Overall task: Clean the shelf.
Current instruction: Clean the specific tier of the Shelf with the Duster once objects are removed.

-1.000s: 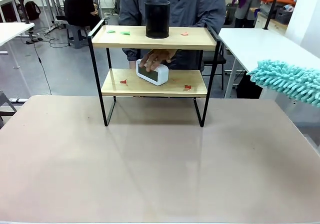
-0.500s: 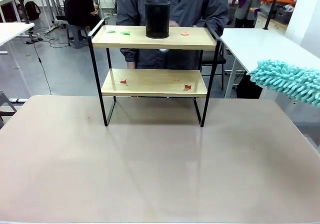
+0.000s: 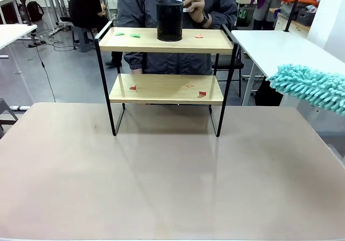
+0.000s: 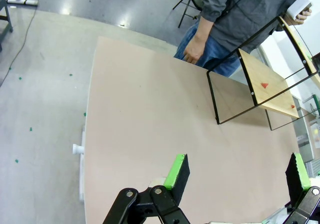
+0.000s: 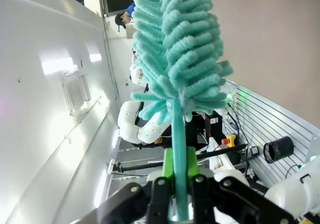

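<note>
your right gripper (image 5: 176,171) clamps the teal duster (image 3: 310,85) by its handle, frame right; your left gripper (image 4: 238,170) gapes wide, empty; shelf (image 3: 161,90) upper centre.

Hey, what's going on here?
The right gripper is shut on a fluffy teal duster, held off to the side of the two-tier wooden shelf. Red and green scraps lie on its boards, and a black cylindrical cup stands on top. The person's hand holds a small white device up behind it. The left gripper hangs open.

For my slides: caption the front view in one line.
Two-tier shelf with a black cup and coloured scraps on its boards; a person behind, hand raised; teal duster at right.
</note>
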`<state>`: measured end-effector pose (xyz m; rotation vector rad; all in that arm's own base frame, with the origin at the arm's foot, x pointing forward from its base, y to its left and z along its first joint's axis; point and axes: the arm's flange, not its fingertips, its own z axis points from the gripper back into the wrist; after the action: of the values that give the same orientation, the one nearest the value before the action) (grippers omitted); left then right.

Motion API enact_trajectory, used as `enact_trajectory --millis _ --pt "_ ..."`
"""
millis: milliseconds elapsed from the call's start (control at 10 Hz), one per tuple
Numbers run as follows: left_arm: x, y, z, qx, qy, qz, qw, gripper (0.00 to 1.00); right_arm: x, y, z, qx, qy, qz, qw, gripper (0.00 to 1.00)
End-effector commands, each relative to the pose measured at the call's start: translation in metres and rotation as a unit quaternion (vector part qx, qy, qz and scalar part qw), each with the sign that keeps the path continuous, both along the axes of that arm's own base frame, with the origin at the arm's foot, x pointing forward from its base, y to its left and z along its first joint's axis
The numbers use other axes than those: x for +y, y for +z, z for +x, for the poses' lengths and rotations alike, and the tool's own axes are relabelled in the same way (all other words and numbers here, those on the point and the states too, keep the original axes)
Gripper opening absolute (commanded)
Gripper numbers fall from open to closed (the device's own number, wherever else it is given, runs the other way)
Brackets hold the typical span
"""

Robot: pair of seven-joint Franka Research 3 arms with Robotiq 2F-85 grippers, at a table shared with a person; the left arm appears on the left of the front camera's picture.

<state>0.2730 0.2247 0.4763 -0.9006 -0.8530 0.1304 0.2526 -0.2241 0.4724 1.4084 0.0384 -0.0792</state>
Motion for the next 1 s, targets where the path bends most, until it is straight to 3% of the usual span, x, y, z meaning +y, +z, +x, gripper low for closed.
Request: enact_trajectory --millis 0,300,400,700,900 --pt "-0.001 -0.001 0.001 -0.016 -0.002 0.001 1.0 1.0 0.002 0.007 0.001 -0.007 -0.002 0.01 1.0 0.03" --pt "-0.001 -0.001 0.001 -0.016 -0.002 0.001 1.0 1.0 0.002 0.007 0.001 -0.007 -0.002 0.01 1.0 0.03" --pt "-0.001 -0.001 0.001 -0.016 -0.002 0.001 1.0 1.0 0.0 0.0 0.0 0.0 0.0 0.0 1.0 0.12" --pt "-0.001 -0.001 0.001 -0.016 -0.002 0.001 1.0 1.0 0.069 0.031 -0.053 -0.023 -0.085 -0.105 0.991 0.12" --pt "-0.001 -0.001 0.001 -0.016 -0.002 0.001 1.0 1.0 0.115 0.038 -0.066 -0.067 0.008 -0.149 0.986 0.12"
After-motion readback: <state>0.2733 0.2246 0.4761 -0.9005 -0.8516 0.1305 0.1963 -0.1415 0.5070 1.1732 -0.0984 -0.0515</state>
